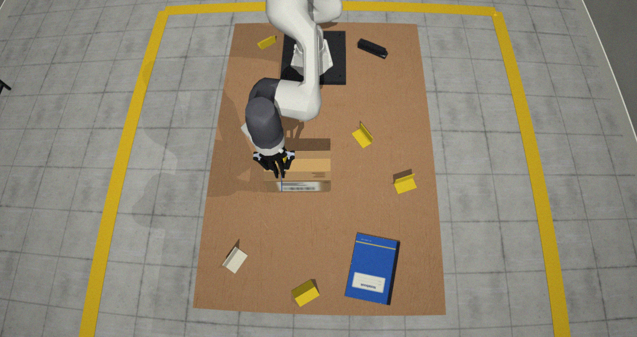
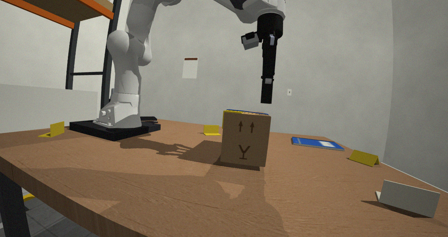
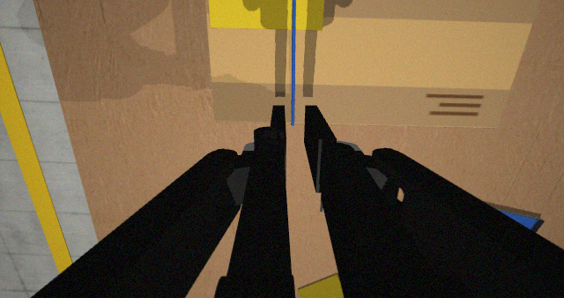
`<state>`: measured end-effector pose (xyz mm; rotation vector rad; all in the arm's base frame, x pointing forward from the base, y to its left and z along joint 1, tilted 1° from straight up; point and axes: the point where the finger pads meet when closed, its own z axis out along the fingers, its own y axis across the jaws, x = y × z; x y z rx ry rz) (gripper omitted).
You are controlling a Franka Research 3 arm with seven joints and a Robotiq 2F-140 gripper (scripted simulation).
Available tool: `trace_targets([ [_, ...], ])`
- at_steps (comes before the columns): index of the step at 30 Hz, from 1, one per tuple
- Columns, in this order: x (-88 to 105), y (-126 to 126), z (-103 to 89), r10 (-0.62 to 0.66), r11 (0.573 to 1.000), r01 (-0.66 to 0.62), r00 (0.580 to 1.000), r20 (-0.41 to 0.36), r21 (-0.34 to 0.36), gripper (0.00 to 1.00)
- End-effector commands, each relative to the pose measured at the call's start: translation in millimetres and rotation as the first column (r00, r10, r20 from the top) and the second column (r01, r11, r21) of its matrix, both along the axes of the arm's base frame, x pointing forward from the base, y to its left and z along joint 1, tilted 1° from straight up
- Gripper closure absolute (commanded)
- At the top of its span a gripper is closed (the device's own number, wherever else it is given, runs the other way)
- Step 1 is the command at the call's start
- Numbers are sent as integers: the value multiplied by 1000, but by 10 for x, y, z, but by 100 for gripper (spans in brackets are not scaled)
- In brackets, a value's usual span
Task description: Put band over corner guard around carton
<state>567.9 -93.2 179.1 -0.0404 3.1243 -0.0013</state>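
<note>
Upright on the table: carton, thin blue band crossing its top over the yellow corner guard at the far corner. Above the carton's near edge: gripper, fingers nearly closed, holding nothing. Beyond the carton: blue notebook.

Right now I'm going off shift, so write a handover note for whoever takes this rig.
Hand: nearly shut, empty, hovering above the carton at its banded end.
Carton: flat on the table, with the yellow corner guard on its top edge.
Band: runs straight over the guard and across the top.
Done: the band looks seated over the guard.
Left: check the hidden faces, then retreat.
</note>
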Motion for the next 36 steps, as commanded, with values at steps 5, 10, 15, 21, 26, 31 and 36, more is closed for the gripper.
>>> trace_targets([
  [5,-8,2,-16,9,1000,-9,1000,-5,2,82],
  [10,-8,2,-25,9,1000,-9,1000,-5,2,82],
  [15,-8,2,-38,9,1000,-9,1000,-5,2,82],
  [21,-7,1,-64,9,1000,-9,1000,-5,2,82],
  [26,-6,1,-96,9,1000,-9,1000,-5,2,82],
  [31,-6,1,-133,9,1000,-9,1000,-5,2,82],
  [36,-5,1,-155,9,1000,-9,1000,-5,2,82],
])
